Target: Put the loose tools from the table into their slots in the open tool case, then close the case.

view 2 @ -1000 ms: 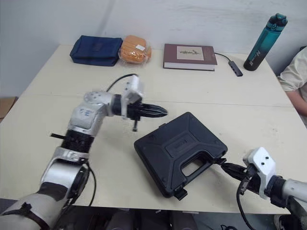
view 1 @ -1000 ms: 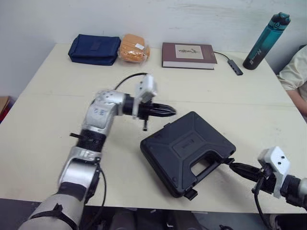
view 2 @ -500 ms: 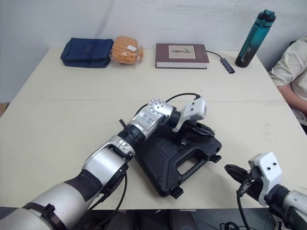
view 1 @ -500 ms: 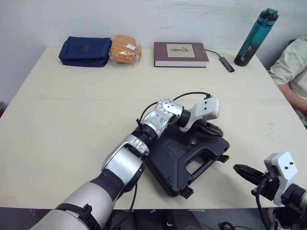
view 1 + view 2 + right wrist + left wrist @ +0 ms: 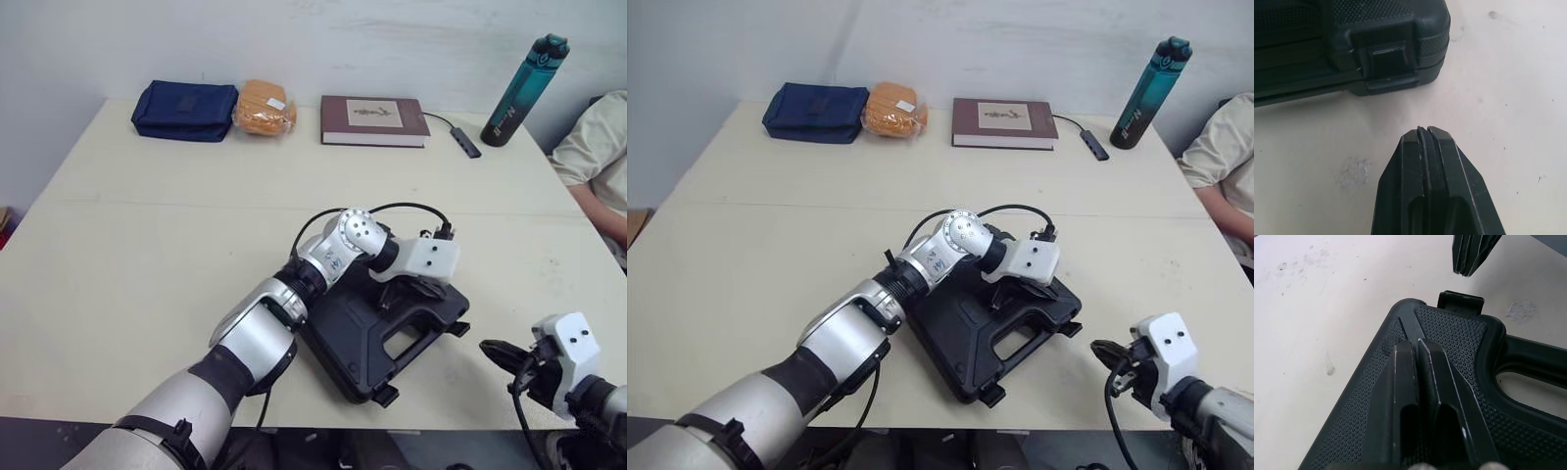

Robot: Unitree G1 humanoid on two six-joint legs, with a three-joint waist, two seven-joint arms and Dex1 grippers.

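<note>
Case [image 5: 358, 338]: I log it closed, flat on the desk [image 5: 147, 245] near the front edge, with its handle [image 5: 1533, 360] turned toward the right gripper [image 5: 1426, 131]. Left gripper [image 5: 1413, 343]: jaws pressed together, holding nothing, with the tips lying on the pebbled lid beside the handle cut-out. Right gripper: jaws closed and empty, I note, over bare desk just off the case's corner, apart from it and pointing at a latch [image 5: 1388, 61].
</note>
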